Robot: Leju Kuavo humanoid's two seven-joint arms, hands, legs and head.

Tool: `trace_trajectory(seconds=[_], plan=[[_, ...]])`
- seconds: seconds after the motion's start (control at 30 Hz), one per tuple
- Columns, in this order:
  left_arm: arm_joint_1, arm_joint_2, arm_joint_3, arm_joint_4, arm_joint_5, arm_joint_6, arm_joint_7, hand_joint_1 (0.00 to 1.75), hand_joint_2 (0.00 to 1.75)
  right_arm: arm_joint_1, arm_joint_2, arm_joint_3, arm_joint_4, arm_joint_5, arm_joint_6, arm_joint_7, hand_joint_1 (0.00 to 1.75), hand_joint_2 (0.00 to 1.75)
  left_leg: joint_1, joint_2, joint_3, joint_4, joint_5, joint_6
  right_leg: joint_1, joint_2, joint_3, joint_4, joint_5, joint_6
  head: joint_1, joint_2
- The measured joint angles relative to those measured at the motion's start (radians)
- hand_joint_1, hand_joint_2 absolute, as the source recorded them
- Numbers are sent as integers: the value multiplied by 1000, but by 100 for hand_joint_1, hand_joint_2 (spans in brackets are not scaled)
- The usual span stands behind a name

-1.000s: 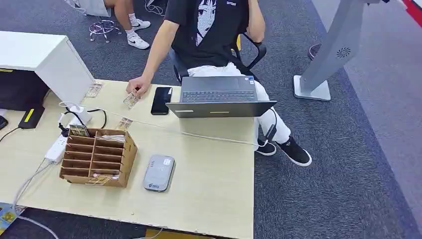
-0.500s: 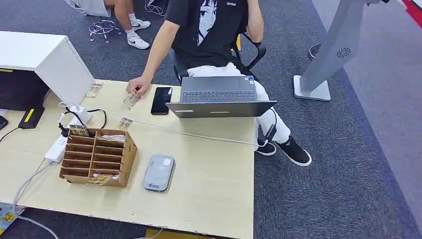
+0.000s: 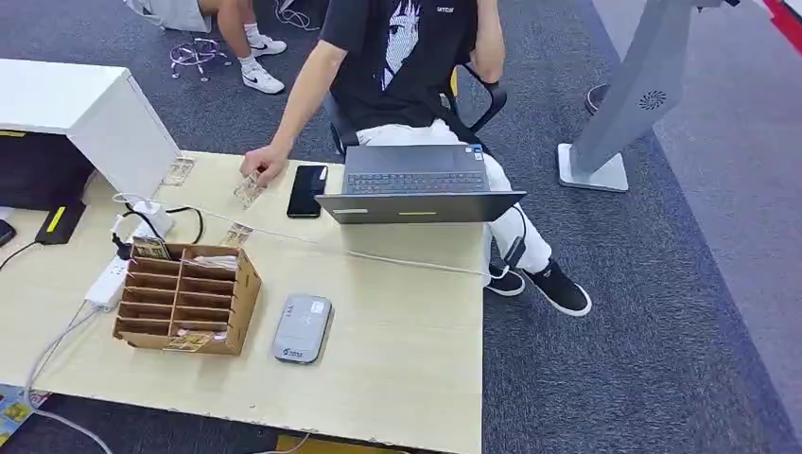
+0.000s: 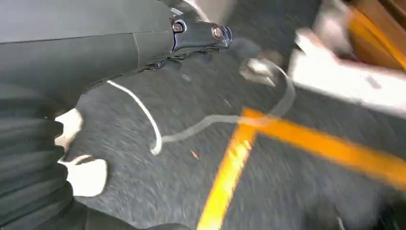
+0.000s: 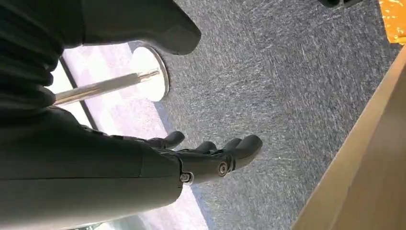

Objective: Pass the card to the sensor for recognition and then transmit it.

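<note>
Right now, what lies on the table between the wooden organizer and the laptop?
In the head view, between the wooden organizer and the laptop lies bare table, crossed by a thin white cable. The grey sensor sits nearer, beside the organizer.

An office: a wooden desk (image 3: 397, 359), an open laptop (image 3: 416, 184), grey carpet (image 3: 643, 312).

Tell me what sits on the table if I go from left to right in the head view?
White power strip → wooden card organizer → grey sensor → laptop.
</note>
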State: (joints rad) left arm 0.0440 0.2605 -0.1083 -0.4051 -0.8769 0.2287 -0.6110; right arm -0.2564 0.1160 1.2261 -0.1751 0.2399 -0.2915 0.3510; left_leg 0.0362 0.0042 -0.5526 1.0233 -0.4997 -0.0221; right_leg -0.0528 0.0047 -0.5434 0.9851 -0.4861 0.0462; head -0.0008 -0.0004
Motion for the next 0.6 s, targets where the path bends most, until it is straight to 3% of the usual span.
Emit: trace_trajectory(seconds=[0.1,0.33,0.6], plan=[[0,-21,0,18,72,86,51,0,175,1,0,0,0,-11,-5,-2,0,175,0,0,0,0,0,0,0,0,0,0,0,0,0,0],[9,-87,56,29,237,185,143,0,175,6,1,-13,0,-18,-28,15,0,175,-1,0,-1,0,0,0,0,0,-1,0,0,0,0,0],[57,-161,159,-19,322,209,225,0,175,24,-1,-36,0,-25,-48,27,0,175,-1,0,0,0,0,0,0,0,-1,0,0,0,0,0]])
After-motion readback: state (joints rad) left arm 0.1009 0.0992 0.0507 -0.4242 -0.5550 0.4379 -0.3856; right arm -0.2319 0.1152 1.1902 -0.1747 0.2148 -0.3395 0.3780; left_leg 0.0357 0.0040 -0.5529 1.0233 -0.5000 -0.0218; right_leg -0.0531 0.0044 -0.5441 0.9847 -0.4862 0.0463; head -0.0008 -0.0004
